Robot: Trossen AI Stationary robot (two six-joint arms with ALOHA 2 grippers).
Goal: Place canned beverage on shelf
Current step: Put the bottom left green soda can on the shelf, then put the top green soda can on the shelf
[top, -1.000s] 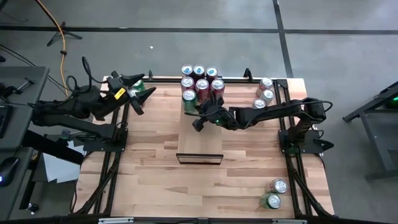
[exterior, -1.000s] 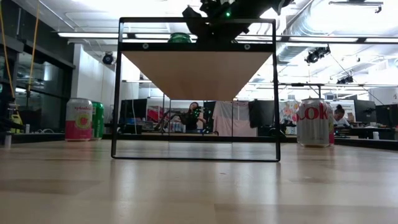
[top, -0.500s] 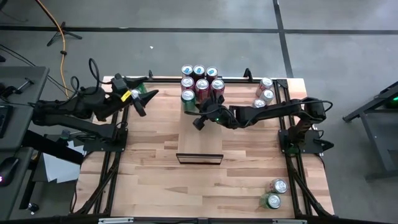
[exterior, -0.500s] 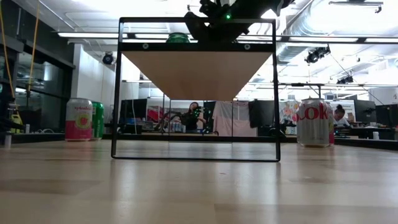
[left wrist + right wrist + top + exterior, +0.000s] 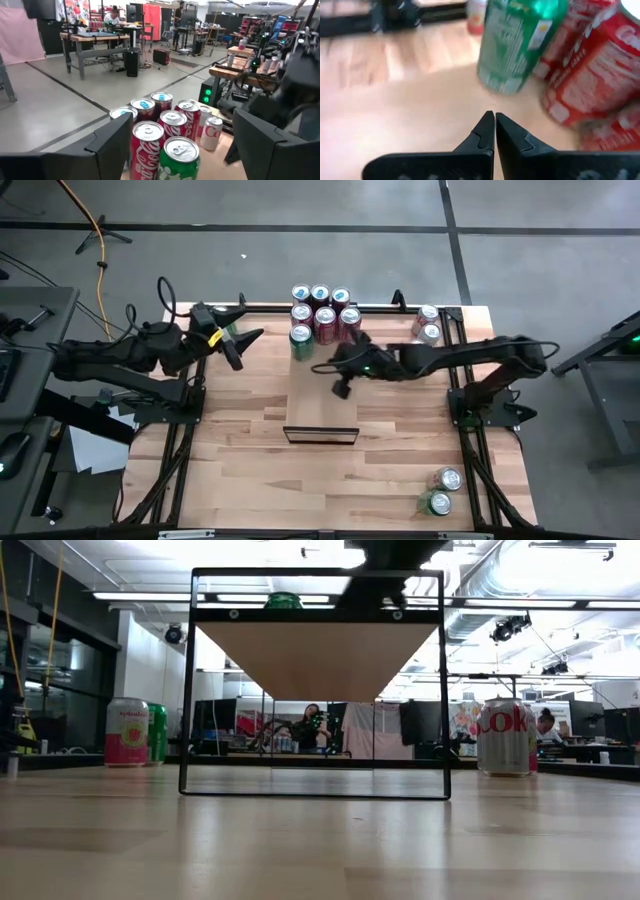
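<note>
The shelf (image 5: 322, 395) is a pale panel raised on a thin dark frame (image 5: 190, 680) at mid-table. A green can (image 5: 301, 338) stands upright on its bottom at the shelf's left edge, nearer than the red cans; its top (image 5: 284, 600) shows above the shelf edge. My right gripper (image 5: 341, 388) hovers shut above the shelf surface (image 5: 420, 115), short of the green can (image 5: 520, 40) and touching nothing. My left gripper (image 5: 238, 340) is open and empty at the table's far left, level, facing the can cluster (image 5: 170, 125).
Several red and silver-topped cans (image 5: 325, 308) crowd the far end of the shelf. More cans stand at far right (image 5: 426, 322) and near right (image 5: 442, 490). A pink can (image 5: 126, 731) and a green one (image 5: 158, 732) stand far left. People work in the room beyond.
My right gripper, shut throughout, has drawn back from the green can toward the table's right edge and risen, still showing at the top of the low view. My left gripper has drifted a little toward the table's right and rolled slightly, still open.
</note>
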